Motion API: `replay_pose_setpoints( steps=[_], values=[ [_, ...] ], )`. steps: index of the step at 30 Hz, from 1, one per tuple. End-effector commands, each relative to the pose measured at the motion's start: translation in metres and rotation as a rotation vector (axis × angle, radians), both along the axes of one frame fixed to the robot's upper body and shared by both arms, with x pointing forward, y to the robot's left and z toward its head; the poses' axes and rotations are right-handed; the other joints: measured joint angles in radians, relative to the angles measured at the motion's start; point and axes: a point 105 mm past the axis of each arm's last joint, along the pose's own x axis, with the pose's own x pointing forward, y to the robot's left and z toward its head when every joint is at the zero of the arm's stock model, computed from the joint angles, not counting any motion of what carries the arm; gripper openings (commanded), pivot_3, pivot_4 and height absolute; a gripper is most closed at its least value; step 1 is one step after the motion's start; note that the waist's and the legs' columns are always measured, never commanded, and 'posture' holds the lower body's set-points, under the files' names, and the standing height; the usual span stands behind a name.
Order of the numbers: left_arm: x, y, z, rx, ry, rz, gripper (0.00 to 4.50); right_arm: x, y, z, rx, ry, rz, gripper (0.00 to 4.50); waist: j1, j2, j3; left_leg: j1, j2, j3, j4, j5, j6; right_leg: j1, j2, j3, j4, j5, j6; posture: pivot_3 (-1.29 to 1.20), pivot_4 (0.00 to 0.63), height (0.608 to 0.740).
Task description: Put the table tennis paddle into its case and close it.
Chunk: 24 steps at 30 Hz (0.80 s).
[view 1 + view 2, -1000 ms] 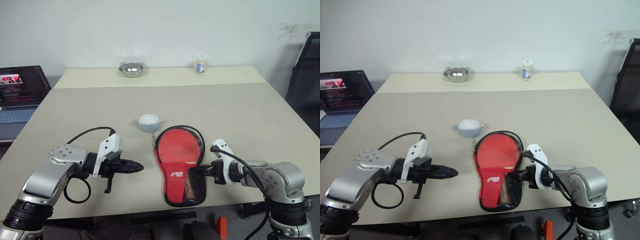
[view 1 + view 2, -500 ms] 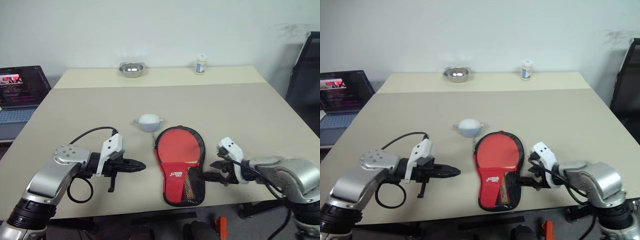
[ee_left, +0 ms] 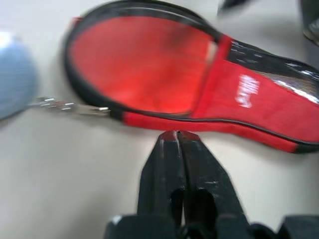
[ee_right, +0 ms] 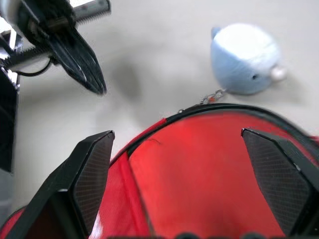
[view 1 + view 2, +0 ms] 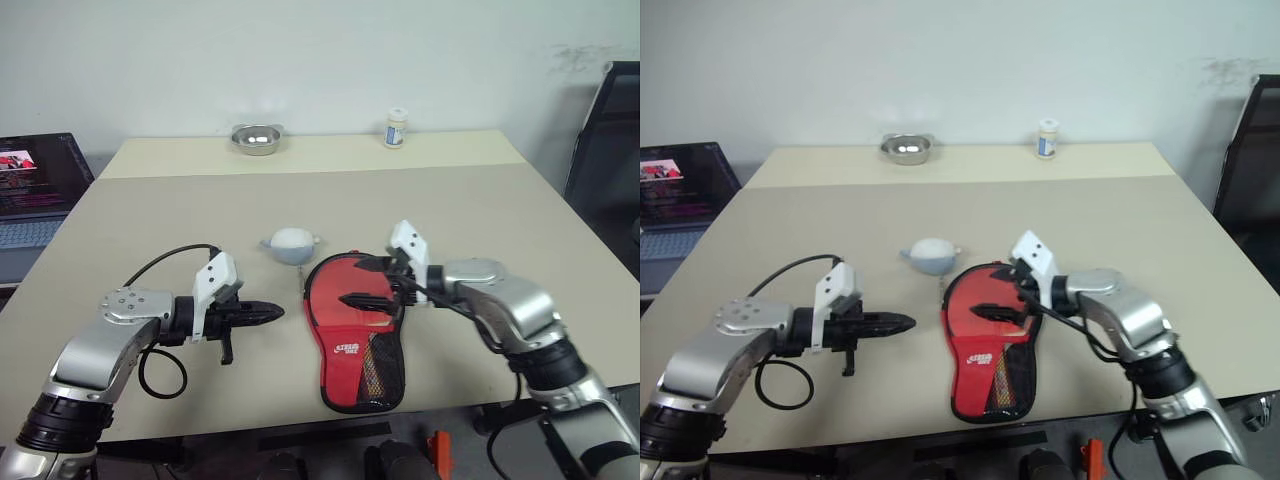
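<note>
The case (image 5: 356, 335) lies flat on the beige table (image 5: 480, 215), near the front edge and between the two arms, its round end toward the far side and its narrow mesh end toward the robot. The red face of the table tennis paddle (image 5: 352, 290) shows inside the open round end, ringed by the black trim; the handle runs under the red panel bearing the white logo.

Right gripper (image 5: 362, 298) — reaches in from the right and hangs over the paddle face, pointing left, its two black fingers spread wide with nothing between them. In the right wrist view the two pads (image 4: 89, 172) stand far apart, the red face filling the space beyond them.

Left gripper (image 5: 262, 313) — lies low over the table just left of the case, pointing right toward it, its fingers pressed nearly together and empty. In the left wrist view the fingertips (image 3: 174, 137) sit just short of the case's red edge; whether they touch it cannot be told.

A small blue-and-white round plush toy rests beyond the case, joined to it by a short chain (image 3: 70, 105). At the far edge stand a metal bowl (image 5: 254, 137) and a small white bottle (image 5: 397, 128). A laptop (image 5: 35, 190) sits off the table's left side.
</note>
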Motion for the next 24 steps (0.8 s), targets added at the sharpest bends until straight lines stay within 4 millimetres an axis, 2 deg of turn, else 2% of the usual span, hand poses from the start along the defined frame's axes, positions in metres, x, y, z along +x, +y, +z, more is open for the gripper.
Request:
replay_pose_setpoints(
  steps=[1,3,6,10,16,20,24],
  values=[
    [0.014,0.001,0.024,-0.057,-0.094,0.05,1.25,0.021,0.0,-0.006,0.008,-0.045,-0.073,4.5,0.002,0.0,0.0,0.0,0.0,0.0,0.0,0.0,0.0,0.0,-0.001,0.0,0.0,0.0,0.0,0.0,0.15,0.74],
    [0.023,0.0,0.032,-0.083,-0.128,0.08,1.98,0.031,-0.004,-0.019,-0.003,-0.027,-0.124,4.5,0.005,-0.001,0.0,0.0,0.0,0.0,0.001,0.0,0.0,0.001,-0.002,0.001,0.0,0.0,0.0,0.0,0.15,0.74],
    [0.038,0.001,0.041,-0.087,-0.181,0.127,3.06,0.037,-0.008,-0.03,-0.016,-0.012,-0.153,4.5,0.005,-0.001,0.0,0.0,-0.001,0.001,0.001,0.0,0.0,0.001,-0.003,0.001,0.0,0.0,0.0,0.0,0.15,0.74],
    [0.077,0.01,0.054,-0.063,-0.312,0.264,4.49,0.035,-0.008,-0.038,-0.024,-0.002,-0.158,4.5,0.005,-0.002,-0.001,0.0,-0.002,0.001,0.001,0.0,0.0,0.001,-0.002,0.001,0.001,0.001,0.0,0.0,0.15,0.74],
    [0.104,0.003,0.052,-0.024,-0.315,0.229,4.49,0.03,0.001,-0.043,-0.014,0.012,-0.156,4.5,0.001,-0.002,-0.001,0.001,-0.002,0.002,0.001,0.0,0.0,0.001,-0.001,0.001,0.001,0.003,-0.004,0.0,0.15,0.74],
    [0.114,-0.009,0.033,0.01,-0.221,0.141,4.49,0.024,0.008,-0.047,-0.012,0.02,-0.155,4.5,0.001,-0.003,-0.002,0.001,-0.002,0.004,0.001,0.0,0.0,0.001,-0.001,0.001,0.001,0.003,-0.004,0.0,0.15,0.74],
    [0.133,-0.004,0.026,0.025,-0.203,0.203,4.49,0.019,0.01,-0.047,-0.01,0.019,-0.155,4.5,-0.002,-0.003,-0.002,0.001,-0.002,0.008,0.001,0.0,0.0,0.001,-0.001,0.002,0.002,0.003,-0.003,0.0,0.15,0.74]
  ],
)
